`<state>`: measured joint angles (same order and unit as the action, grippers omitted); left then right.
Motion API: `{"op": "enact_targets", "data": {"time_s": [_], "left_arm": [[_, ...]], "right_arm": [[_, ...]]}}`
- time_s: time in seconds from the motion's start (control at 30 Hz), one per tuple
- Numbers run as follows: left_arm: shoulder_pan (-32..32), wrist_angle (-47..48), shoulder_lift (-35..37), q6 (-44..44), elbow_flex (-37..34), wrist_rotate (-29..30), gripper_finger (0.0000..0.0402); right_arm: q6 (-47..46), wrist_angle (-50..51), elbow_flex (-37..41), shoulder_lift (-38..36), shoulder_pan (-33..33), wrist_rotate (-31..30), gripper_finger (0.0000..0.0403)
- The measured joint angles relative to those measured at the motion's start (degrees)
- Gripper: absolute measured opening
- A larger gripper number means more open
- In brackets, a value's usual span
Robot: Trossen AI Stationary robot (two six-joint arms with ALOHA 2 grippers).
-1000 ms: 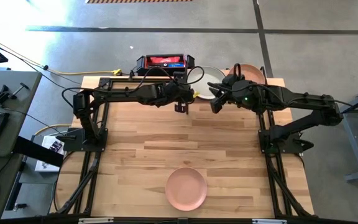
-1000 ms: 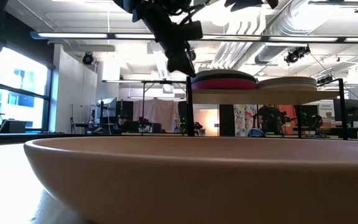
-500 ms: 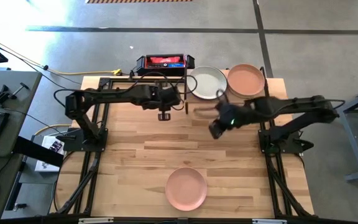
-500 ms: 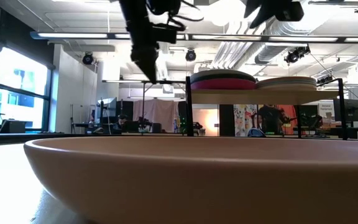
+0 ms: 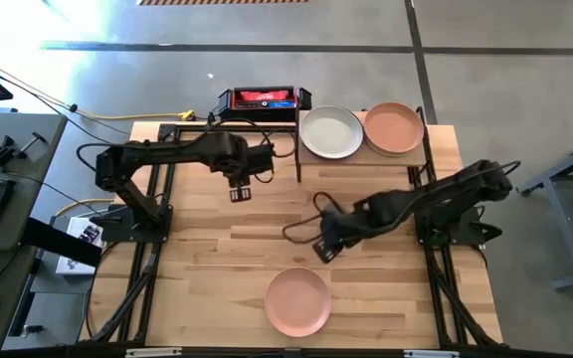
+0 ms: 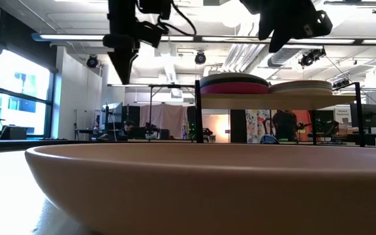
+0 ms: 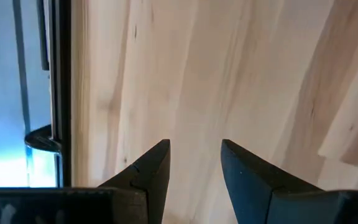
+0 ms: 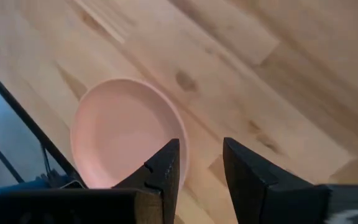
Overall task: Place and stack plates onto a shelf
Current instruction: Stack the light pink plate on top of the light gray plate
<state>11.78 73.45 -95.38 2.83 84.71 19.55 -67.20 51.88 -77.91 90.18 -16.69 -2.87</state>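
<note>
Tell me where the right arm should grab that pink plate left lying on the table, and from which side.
Take the pink plate by its raised rim, probably the edge nearest the right tool, which hovers open just beyond it. The plate lies flat and shallow, so one finger should go inside the rim and one outside, coming down from above.

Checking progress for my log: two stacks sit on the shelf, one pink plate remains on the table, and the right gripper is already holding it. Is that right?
Not quite. The right gripper holds nothing: in the right wrist view its jaws are open and empty, with the pink plate lying on the table beyond them. The high view shows the gripper apart from the plate. The two stacks on the shelf are right.
</note>
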Motion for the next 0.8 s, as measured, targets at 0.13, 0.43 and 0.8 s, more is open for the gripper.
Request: {"op": "enact_targets", "data": {"time_s": [0.13,0.43,0.8], "left_arm": [[0.01,2.05,1.65,-1.88,-1.53,-1.18,0.0131],[-0.2,1.64,9.62,-5.68,-11.84,-4.06,0.0131],[-0.25,-0.43,18.29,-11.16,-20.12,-4.46,0.0131]], "right_arm": [[-0.31,-3.66,0.02,3.26,-2.26,0.51,0.0103],[-0.33,-8.29,0.04,9.82,-5.9,3.87,0.0103],[0.66,-8.45,0.04,17.12,-8.08,3.88,0.0103]]}}
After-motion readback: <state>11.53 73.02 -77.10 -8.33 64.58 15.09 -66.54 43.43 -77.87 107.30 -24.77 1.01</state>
